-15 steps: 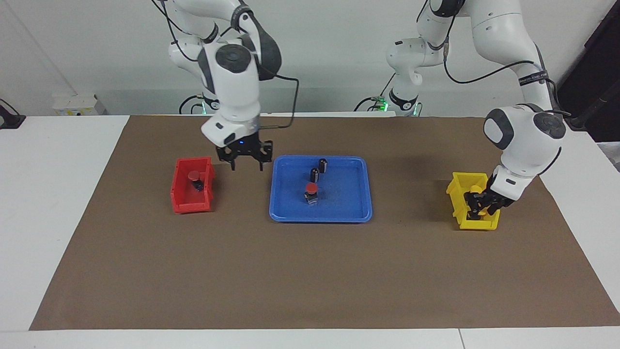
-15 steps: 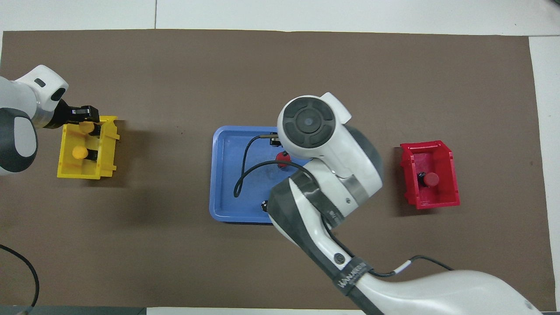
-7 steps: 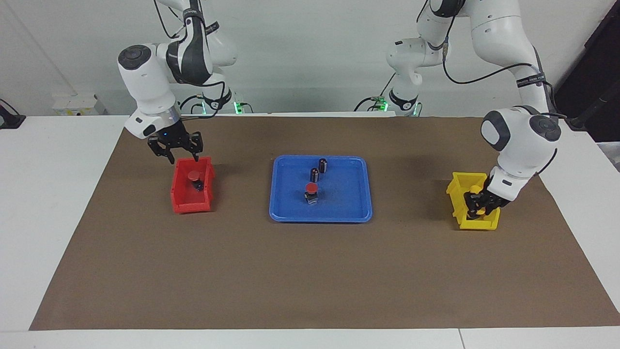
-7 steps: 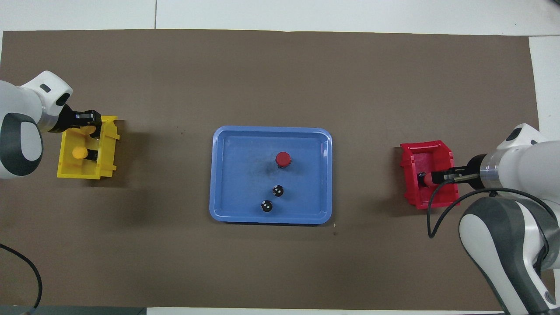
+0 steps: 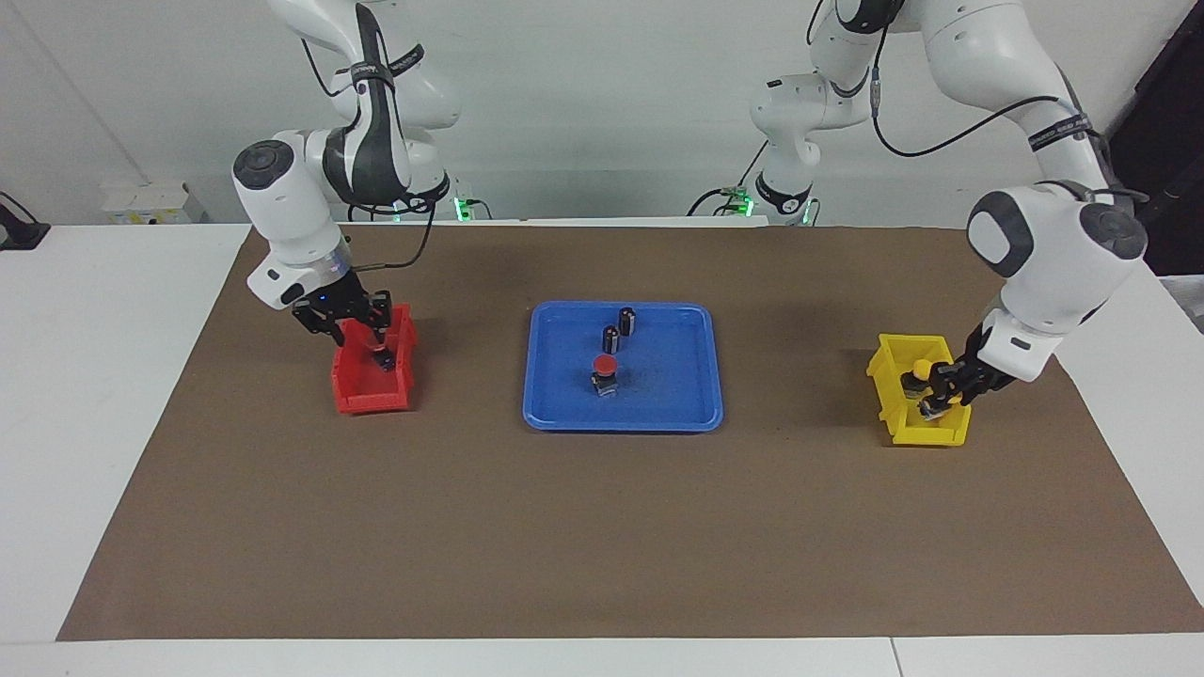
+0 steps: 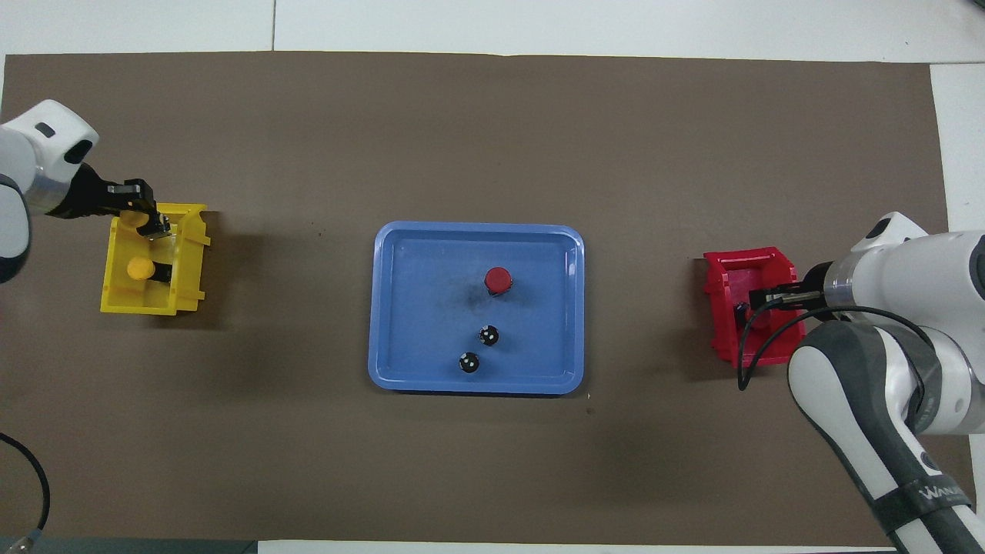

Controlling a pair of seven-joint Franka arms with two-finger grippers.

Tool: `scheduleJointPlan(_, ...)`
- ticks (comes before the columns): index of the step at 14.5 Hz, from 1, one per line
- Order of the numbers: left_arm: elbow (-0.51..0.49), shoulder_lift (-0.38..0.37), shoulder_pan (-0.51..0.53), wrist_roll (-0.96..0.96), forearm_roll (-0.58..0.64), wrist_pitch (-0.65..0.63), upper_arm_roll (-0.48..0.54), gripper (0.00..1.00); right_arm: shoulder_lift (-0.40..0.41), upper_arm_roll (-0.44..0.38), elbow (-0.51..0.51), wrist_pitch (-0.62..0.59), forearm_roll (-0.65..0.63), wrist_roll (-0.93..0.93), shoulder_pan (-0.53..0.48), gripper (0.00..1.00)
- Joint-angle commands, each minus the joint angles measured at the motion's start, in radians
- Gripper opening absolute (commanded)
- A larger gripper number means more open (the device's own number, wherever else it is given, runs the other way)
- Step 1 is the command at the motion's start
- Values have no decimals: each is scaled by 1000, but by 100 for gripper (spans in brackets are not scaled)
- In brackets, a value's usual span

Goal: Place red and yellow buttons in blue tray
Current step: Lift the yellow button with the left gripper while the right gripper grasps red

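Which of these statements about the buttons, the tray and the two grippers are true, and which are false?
1. One red button stands in the blue tray. True.
2. Both yellow buttons lie in the blue tray. False: the yellow buttons are at the yellow bin.
3. The right gripper is at the red bin. True.
4. The left gripper hangs over the blue tray. False: the left gripper is at the yellow bin.

I can read only one marking: the band (image 6: 937, 489) around my right arm's forearm, at the overhead view's bottom corner, where the letters look like "WANJA". Nothing else is legible.
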Motion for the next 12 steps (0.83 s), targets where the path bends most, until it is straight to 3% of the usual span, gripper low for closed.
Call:
scheduleJointPlan(1, 116, 18, -128, -126, -30, -106, -9, 1, -16, 9, -41, 29, 25, -7, -5, 65)
scheduleJointPlan(4, 60, 2, -354, -413, -22, -42, -12, 1, -6, 8, -49, 32, 25, -9, -7, 63)
scheduleJointPlan(6, -61, -42, -495, -517, -30, 57, -12, 1, -1, 8, -81, 92, 25, -23, -7, 63)
scheduleJointPlan(9, -125, -9, -618, -640, -48, 217, -12, 1, 4, 8, -92, 105, 25, -21, -5, 61)
scheduleJointPlan(12, -135, 28, -641, -660, -48, 260, -13, 1, 16, 9, -102, 141, 25, -23, -4, 61)
